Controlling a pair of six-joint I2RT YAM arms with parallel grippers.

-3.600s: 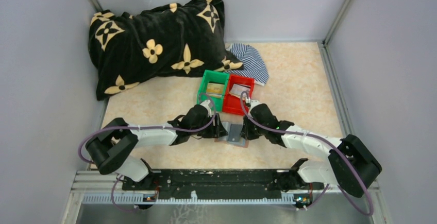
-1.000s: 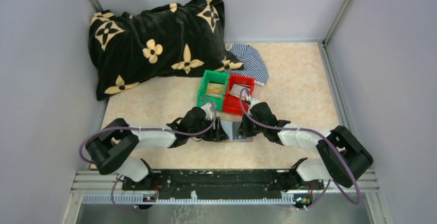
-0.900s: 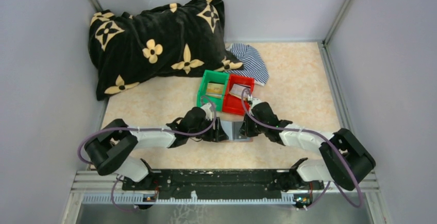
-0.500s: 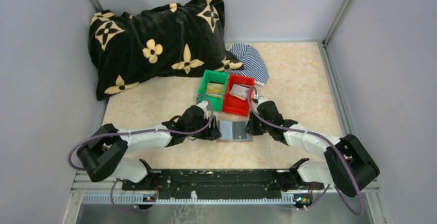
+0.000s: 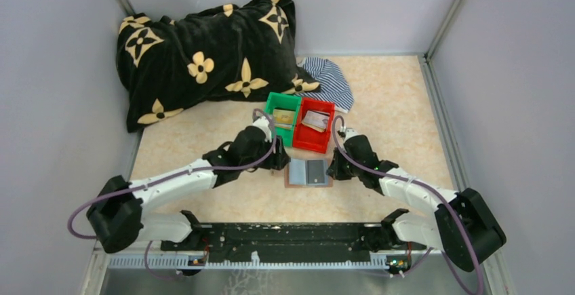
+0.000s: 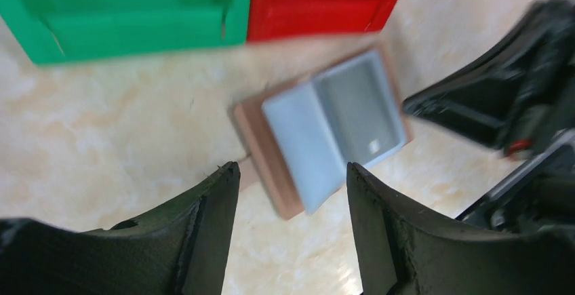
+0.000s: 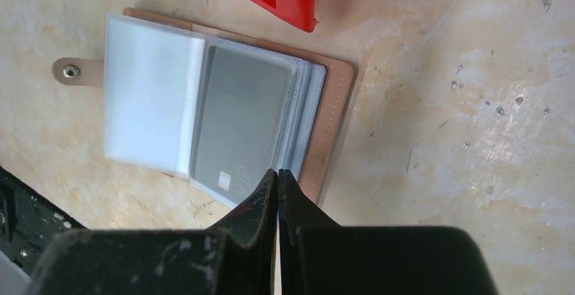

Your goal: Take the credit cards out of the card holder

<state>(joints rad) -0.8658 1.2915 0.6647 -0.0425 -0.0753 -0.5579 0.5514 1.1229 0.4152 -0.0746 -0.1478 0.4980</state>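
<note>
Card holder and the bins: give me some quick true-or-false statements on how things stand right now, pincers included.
1. The flat brown leather-like card holder lies open on the table. True.
2. A silvery-grey card sits in one of its clear sleeves. True.
3. The left pincer is shut on a card. False: it is open and empty.
4. The right pincer is open. False: it is shut, gripping nothing.
5. The green plastic bin is empty. False: a gold-tan card lies in it.
</note>
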